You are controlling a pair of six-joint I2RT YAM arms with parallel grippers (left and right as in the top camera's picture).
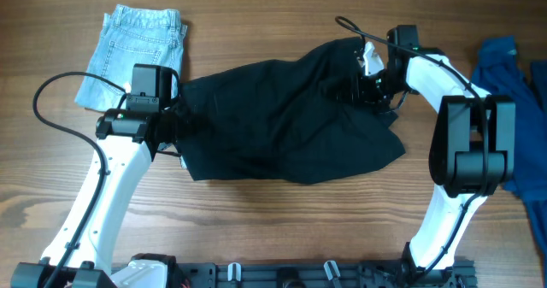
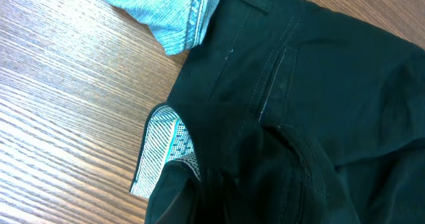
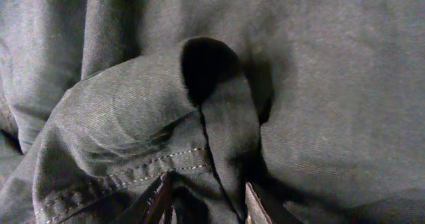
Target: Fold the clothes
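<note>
Overhead, I see the black shorts (image 1: 291, 121) lying in the middle of the table (image 1: 256, 228). Their long axis runs left to right and rises a little toward the upper right. The left end stays broad at my left gripper (image 1: 173, 124). The right end spreads wide, with one corner drawn toward the upper right and another hanging out at the lower right. The fabric is plain, soft and rumpled, with loose folds across it.

In the left wrist view, a stitched seam and a pocket slit run down the shorts (image 2: 319, 84), and a white and teal mesh lining (image 2: 166, 151) is turned out at the edge. I see no fingers there, so I cannot tell whether the left gripper is gripping.

My right gripper (image 1: 366, 85) sits on the upper right corner. Its wrist view shows the gripper (image 3: 206, 207) closing on a raised fold of the shorts, with a hemmed edge beside one of the fingers (image 3: 156, 201).

Denim shorts (image 1: 132, 53) lie folded at the upper left, touching the black fabric. A blue garment (image 1: 513, 83) lies at the right edge, well apart from the shorts.
</note>
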